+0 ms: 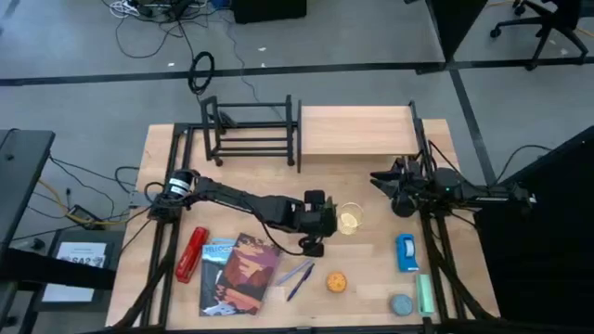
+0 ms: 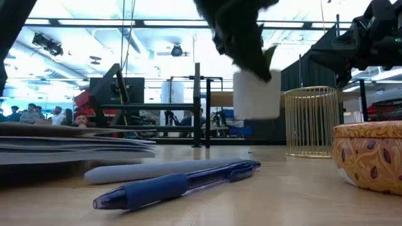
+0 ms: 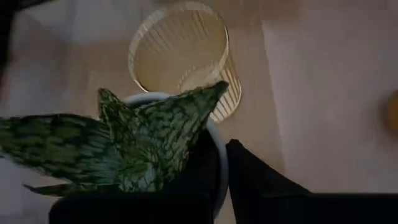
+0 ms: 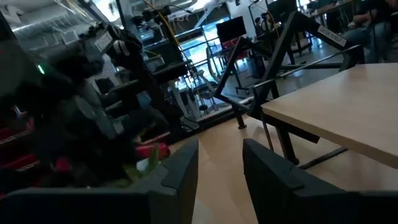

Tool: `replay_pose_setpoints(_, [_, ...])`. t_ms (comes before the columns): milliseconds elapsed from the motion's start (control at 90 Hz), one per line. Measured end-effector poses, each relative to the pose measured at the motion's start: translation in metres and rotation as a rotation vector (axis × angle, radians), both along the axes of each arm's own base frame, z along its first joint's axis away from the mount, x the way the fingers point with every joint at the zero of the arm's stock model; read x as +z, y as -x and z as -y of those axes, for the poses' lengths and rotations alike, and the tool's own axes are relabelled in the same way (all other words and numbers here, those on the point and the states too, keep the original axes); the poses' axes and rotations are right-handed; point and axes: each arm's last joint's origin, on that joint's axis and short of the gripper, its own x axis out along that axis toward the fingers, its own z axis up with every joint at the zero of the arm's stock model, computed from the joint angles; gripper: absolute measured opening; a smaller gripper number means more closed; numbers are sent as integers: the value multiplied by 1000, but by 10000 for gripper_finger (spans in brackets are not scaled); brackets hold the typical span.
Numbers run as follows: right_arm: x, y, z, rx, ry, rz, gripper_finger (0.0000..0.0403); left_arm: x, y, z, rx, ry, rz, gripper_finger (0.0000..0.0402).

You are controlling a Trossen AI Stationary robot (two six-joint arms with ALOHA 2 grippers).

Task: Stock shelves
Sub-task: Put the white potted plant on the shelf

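Both shelves — rack and plank shelf at the table's far edge — appear unstocked; we judge stocking just begun, left gripper clamped on a potted plant, right gripper parted, empty.

Pens; books; wire cup

Left claw mid-table, raised, clamped on load. Right claw parked right side, fingers parted.

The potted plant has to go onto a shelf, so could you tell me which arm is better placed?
Left: its gripper already holds the potted plant above the table; the right gripper waits empty beside the wooden shelf.
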Motion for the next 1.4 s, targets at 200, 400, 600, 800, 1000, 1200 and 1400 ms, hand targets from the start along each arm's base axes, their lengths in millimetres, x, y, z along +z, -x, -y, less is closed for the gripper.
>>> replay_pose_setpoints(200, [2,0,0,0,2,24,98,66,-6,-25,63,46,132,0])
replay_pose_setpoints(400, [5,1,0,0,3,54,98,118,-6,-88,126,54,282,0])
replay_pose_setpoints(600, [6,1,0,0,3,60,98,123,-1,-158,176,15,300,0])
replay_pose_setpoints(800, [6,1,0,0,4,60,98,117,14,-209,249,53,223,0])
replay_pose_setpoints(1000, [6,1,0,0,4,59,98,95,14,-228,232,87,116,0])
replay_pose_setpoints(1200, [6,1,0,-1,5,59,98,83,10,-234,231,70,65,0])
replay_pose_setpoints(1400, [6,1,0,-1,6,59,98,82,16,-244,265,57,47,5])
